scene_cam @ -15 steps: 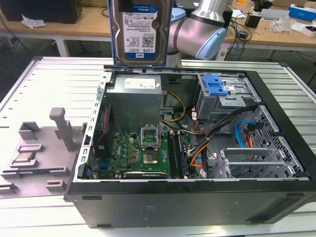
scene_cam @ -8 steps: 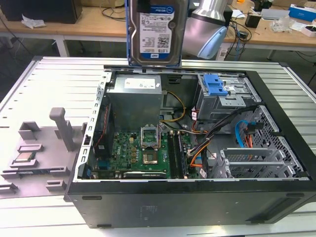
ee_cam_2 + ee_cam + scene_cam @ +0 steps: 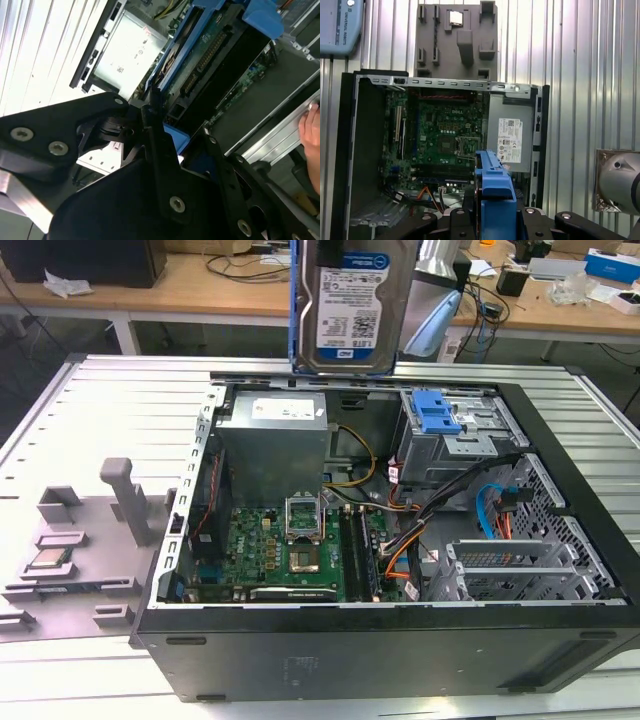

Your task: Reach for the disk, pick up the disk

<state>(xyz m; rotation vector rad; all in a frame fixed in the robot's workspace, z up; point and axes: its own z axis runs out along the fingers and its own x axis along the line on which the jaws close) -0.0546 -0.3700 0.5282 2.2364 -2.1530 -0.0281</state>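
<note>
A silver ribbed metal table [image 3: 110,410] spans the foreground. Behind it stand light wooden workbenches [image 3: 170,290] strewn with cables [image 3: 240,265], above a dark floor [image 3: 40,340].

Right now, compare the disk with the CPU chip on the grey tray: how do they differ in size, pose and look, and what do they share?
Size: the disk is far larger than the CPU chip. Pose: the disk stands upright, raised above the computer case; the CPU chip lies flat on the grey tray. Look: the disk carries a white-and-blue label and a blue frame; the CPU chip has neither. Both are silver rectangles.
</note>
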